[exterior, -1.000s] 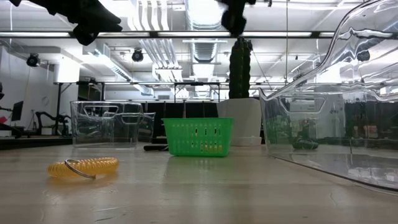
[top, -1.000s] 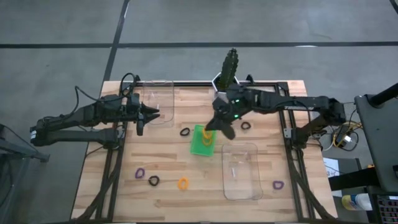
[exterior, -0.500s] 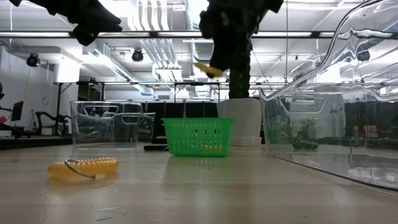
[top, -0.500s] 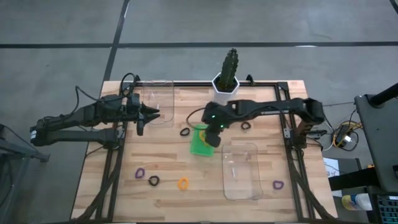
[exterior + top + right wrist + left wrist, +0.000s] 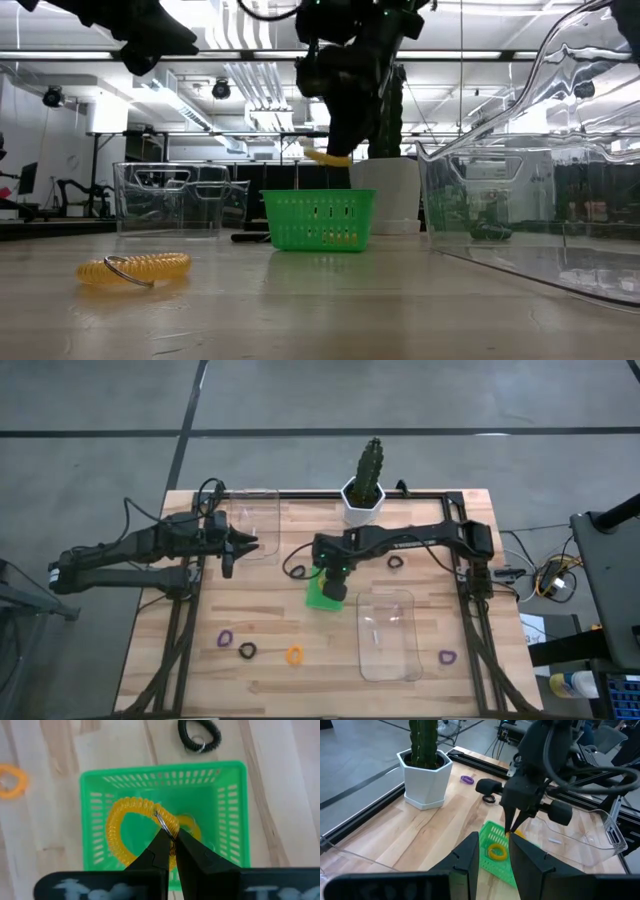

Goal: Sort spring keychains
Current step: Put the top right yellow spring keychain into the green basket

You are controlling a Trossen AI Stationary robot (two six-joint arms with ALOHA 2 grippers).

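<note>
Wooden table [image 5: 420,690] carries two clear bins, one by the left arm [image 5: 255,520] and one nearer the front [image 5: 387,632], then a small green basket [image 5: 320,595]. From above, the right gripper [image 5: 333,584] hides the basket's inside; its wrist view shows the fingers pinched shut on a yellow spring keychain [image 5: 137,827] hanging over the basket [image 5: 230,820], with a second yellow coil [image 5: 187,826] lying inside. Left gripper [image 5: 248,543] hovers part open, empty, near its bin. The low view shows an orange keychain [image 5: 133,268] close up; the overhead view shows purple [image 5: 226,637] and black [image 5: 247,650] ones scattered on the boards.
</note>
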